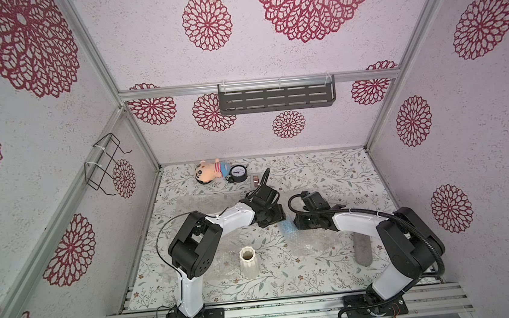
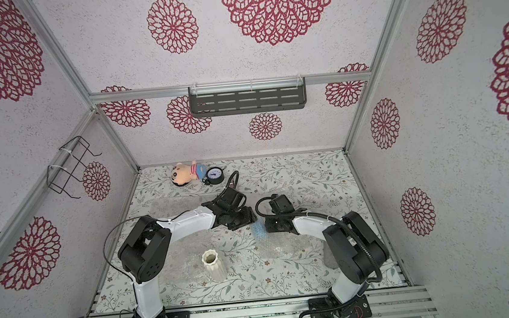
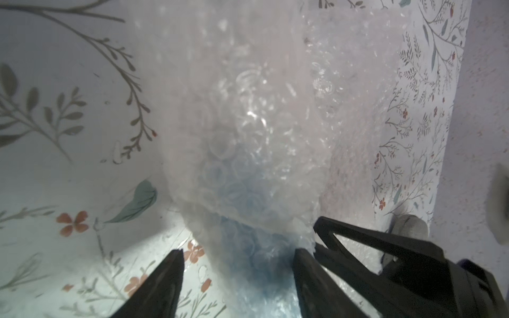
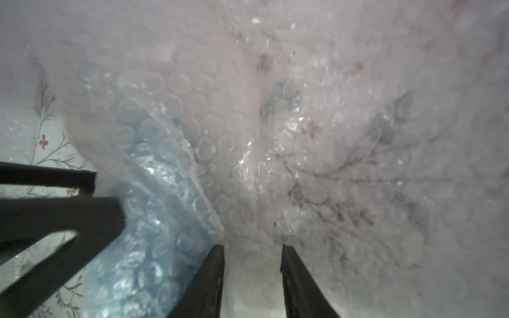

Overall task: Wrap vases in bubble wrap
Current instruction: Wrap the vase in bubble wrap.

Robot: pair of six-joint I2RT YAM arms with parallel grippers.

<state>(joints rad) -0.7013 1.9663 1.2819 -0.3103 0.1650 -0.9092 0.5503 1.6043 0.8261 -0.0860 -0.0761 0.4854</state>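
The light blue vase (image 1: 287,227) lies under bubble wrap (image 1: 313,249) mid-table in both top views. My left gripper (image 3: 239,253) straddles it from the left, open. One of its fingers (image 3: 311,278) touches the wrap, while the other stands clear over bare table. From the right, my right gripper (image 4: 252,247) points into the crumpled bubble wrap (image 4: 275,154) beside the blue vase (image 4: 154,209); it is open, with wrap showing in the gap. The cream vase (image 1: 248,262) stands upright near the front, on a second sheet (image 1: 215,264).
A plush doll (image 1: 209,173), a round gauge (image 1: 238,173) and a tape dispenser (image 1: 255,180) sit at the back. A grey oblong case (image 1: 362,249) lies by the right arm. On the rear wall hangs a shelf (image 1: 276,98), and on the left wall a wire rack (image 1: 105,163).
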